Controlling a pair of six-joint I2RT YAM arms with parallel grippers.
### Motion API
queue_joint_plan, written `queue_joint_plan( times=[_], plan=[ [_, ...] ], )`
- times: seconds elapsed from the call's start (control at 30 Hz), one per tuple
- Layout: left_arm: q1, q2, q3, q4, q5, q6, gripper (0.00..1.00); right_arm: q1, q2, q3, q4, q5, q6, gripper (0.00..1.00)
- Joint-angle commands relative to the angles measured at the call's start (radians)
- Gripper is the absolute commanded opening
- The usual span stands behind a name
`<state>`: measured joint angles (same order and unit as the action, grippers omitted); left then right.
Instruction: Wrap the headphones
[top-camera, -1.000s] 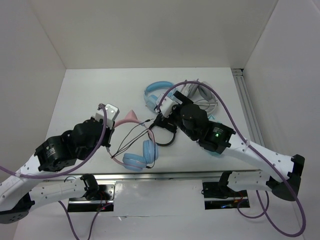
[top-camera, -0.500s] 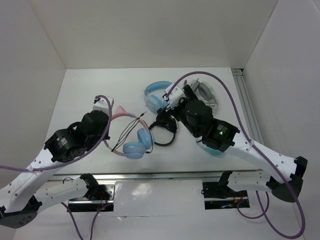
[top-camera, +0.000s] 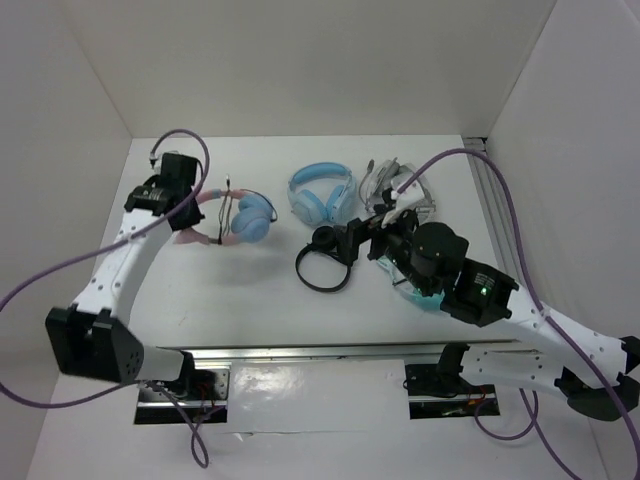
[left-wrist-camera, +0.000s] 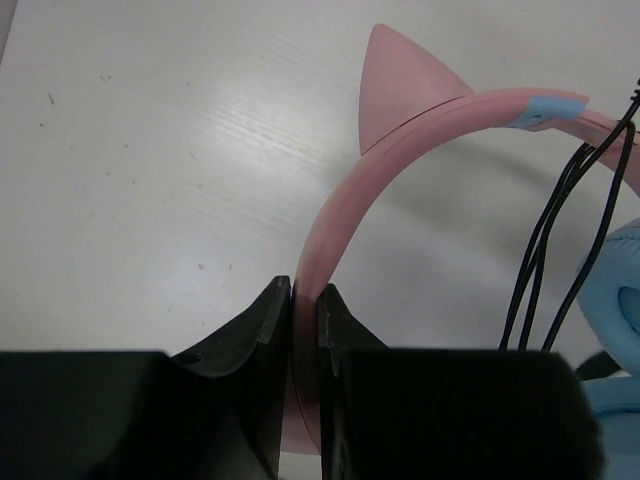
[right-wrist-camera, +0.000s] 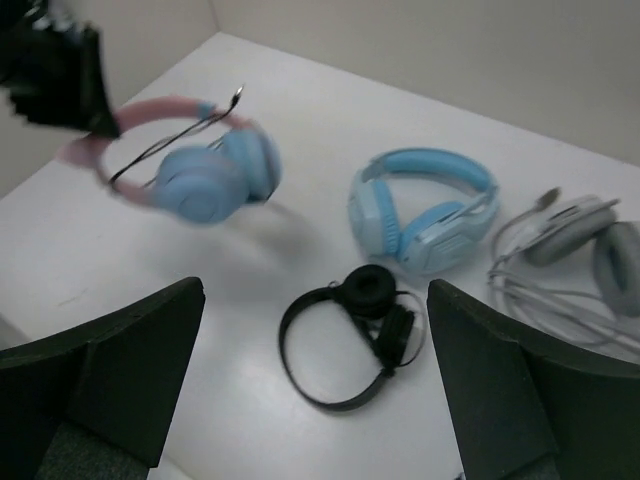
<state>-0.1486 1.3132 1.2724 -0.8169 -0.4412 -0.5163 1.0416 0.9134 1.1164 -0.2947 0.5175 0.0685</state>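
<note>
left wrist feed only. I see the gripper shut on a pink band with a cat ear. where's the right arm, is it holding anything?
Observer: The right gripper is open and empty. It hangs above the black headphones at mid-table, well apart from the cat-ear headphones that the left gripper holds.
Operator: is my pair off the table?
Observer: It looks raised. In the right wrist view both light blue ear cups hang side by side with a shadow on the table beside them, though that view is blurred.
</note>
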Motion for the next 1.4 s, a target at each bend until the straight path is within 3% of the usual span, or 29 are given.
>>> queue_joint_plan(
  times=[0.0,0.27,0.43,0.6,0.73,0.9,1.03,1.17,1.2,1.23,1.27,1.37],
  plan=[
    [0.124,0.121,0.157,0.168,0.054,-0.132,0.0,0.056,-0.047,-0.096,0.067,-0.082,0.129,1.0],
    [0.274,0.539,0.487,0.265,0.006,-0.123,0.0,0.078,-0.073,-0.25,0.161,-0.218,0.171,1.0],
    [0.362,0.754,0.626,0.327,0.028,-0.123,0.0,0.119,-0.062,-0.337,0.212,-0.208,0.194,1.0],
    [0.46,0.863,0.639,0.401,0.084,-0.136,0.0,0.129,-0.074,-0.362,0.233,-0.18,0.194,1.0],
    [0.483,0.911,0.602,0.553,0.151,-0.072,0.0,0.129,-0.012,-0.362,0.267,-0.157,0.176,1.0],
    [0.51,0.998,0.617,0.567,0.202,-0.071,0.0,0.138,0.056,-0.395,0.364,-0.157,0.186,1.0],
    [0.521,0.98,0.539,0.614,0.249,-0.071,0.16,0.162,0.097,-0.374,0.373,-0.145,0.195,1.0],
    [0.521,0.891,0.466,0.625,0.291,-0.093,0.4,0.219,0.111,-0.351,0.364,-0.065,0.186,1.0],
    [0.521,0.876,0.466,0.607,0.291,-0.111,0.51,0.231,0.111,-0.351,0.364,-0.053,0.186,1.0],
    [0.521,0.858,0.466,0.584,0.291,-0.128,0.84,0.242,0.111,-0.351,0.355,-0.053,0.186,1.0],
    [0.521,0.835,0.432,0.567,0.315,-0.14,1.0,0.251,0.12,-0.342,0.345,-0.053,0.186,1.0],
    [0.521,0.661,0.299,0.625,0.36,-0.207,1.0,0.252,0.111,-0.342,0.345,-0.043,0.195,1.0]
  ],
)
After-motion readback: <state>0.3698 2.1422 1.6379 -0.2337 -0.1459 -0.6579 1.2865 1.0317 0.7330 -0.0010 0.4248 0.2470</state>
